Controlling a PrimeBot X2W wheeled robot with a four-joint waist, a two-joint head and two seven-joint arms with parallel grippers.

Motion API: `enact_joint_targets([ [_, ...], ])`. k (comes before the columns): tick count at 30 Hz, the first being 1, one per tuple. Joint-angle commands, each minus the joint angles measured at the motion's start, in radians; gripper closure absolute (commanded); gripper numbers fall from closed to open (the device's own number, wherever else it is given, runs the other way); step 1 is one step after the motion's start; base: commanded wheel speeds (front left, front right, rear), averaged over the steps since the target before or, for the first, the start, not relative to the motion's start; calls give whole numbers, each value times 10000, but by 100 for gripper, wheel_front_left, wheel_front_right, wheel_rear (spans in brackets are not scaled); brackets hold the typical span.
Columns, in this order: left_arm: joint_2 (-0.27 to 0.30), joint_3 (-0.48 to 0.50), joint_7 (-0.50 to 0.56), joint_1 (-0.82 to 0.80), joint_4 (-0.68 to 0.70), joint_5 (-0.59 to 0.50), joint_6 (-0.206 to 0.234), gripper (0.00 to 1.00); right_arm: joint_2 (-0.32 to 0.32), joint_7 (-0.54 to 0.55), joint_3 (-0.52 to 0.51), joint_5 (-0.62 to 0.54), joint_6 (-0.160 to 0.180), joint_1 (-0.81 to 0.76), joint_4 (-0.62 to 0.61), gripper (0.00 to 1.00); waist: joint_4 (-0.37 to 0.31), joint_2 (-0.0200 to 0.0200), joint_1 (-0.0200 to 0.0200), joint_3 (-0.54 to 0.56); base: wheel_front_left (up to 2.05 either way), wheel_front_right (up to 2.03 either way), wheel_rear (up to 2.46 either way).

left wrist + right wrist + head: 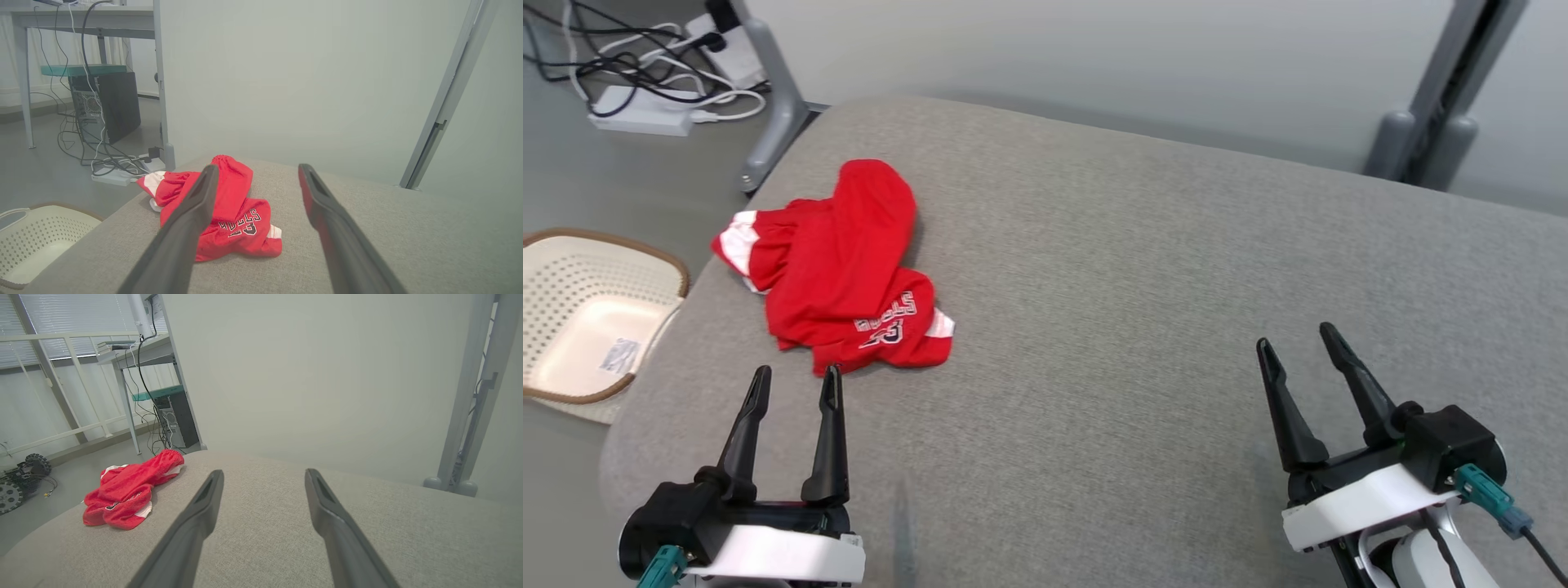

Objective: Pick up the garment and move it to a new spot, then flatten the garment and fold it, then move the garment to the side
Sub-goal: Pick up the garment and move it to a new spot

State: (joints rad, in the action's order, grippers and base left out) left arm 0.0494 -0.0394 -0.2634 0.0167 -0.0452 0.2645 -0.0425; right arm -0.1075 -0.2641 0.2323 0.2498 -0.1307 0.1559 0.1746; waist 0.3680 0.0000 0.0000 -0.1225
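The garment (837, 265) is a red jersey with white trim and lettering, lying crumpled near the left edge of the grey padded surface (1143, 269). My left gripper (796, 377) stands open just in front of it, fingertips a short way from its near hem, holding nothing. In the left wrist view the garment (233, 214) lies straight ahead, partly behind my left finger. My right gripper (1298, 336) is open at the lower right, far from the cloth. The right wrist view shows the garment (128, 492) off to the left.
A cream perforated basket (584, 318) sits on the floor left of the surface. Cables and a power strip (645, 114) lie on the floor at the back left, beside a grey frame leg (776, 106). Another grey post (1445, 98) stands at the back right.
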Motion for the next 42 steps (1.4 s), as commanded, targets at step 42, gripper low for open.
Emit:
enact_joint_targets([
  [42, 247, 585, -6, -1683, -820, -509, -593, 0, -543, 116, 90, -1056, -1, 1222, -239, 0, 424, 0, 0, -1944, 0, 0, 0],
])
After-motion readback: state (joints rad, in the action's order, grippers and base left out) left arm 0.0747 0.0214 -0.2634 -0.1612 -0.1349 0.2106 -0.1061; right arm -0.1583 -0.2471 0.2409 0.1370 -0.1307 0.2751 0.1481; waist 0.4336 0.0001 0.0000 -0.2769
